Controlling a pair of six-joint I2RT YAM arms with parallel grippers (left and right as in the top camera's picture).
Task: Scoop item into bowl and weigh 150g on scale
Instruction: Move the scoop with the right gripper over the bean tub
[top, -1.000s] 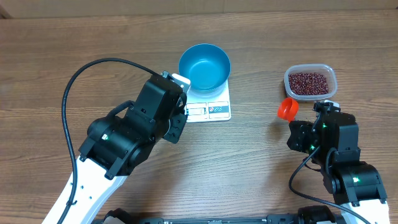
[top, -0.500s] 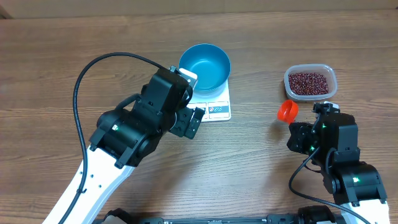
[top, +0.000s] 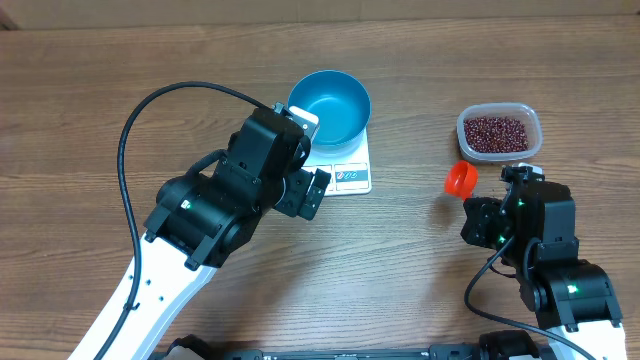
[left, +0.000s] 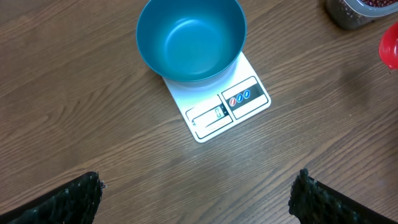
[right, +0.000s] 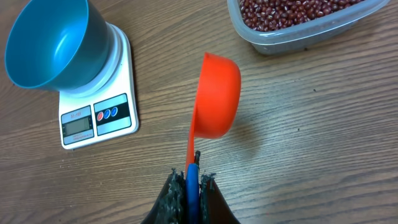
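**Left hand freed, bowl parked on the scale, scooping not yet begun**

Over the last second my left gripper (left: 198, 180) has spread from half-closed to fully wide and holds nothing, and its arm has swung a little to the right. The smooth, round bright-blue bowl (left: 189, 40) has not moved: it sits empty on the flat white rectangular kitchen scale (left: 230, 106), directly ahead of that gripper. I read the setup as done, so the next move falls to my right gripper (right: 189, 183). It is clamped on the thin handle of the glossy red plastic scoop (right: 217, 93), whose empty cup juts straight ahead of it. The tiny dark red-brown beans (right: 292, 12) lie heaped in a clear plastic tub (right: 298, 34), ahead and right of that gripper, on the wood-grain table (left: 93, 93).
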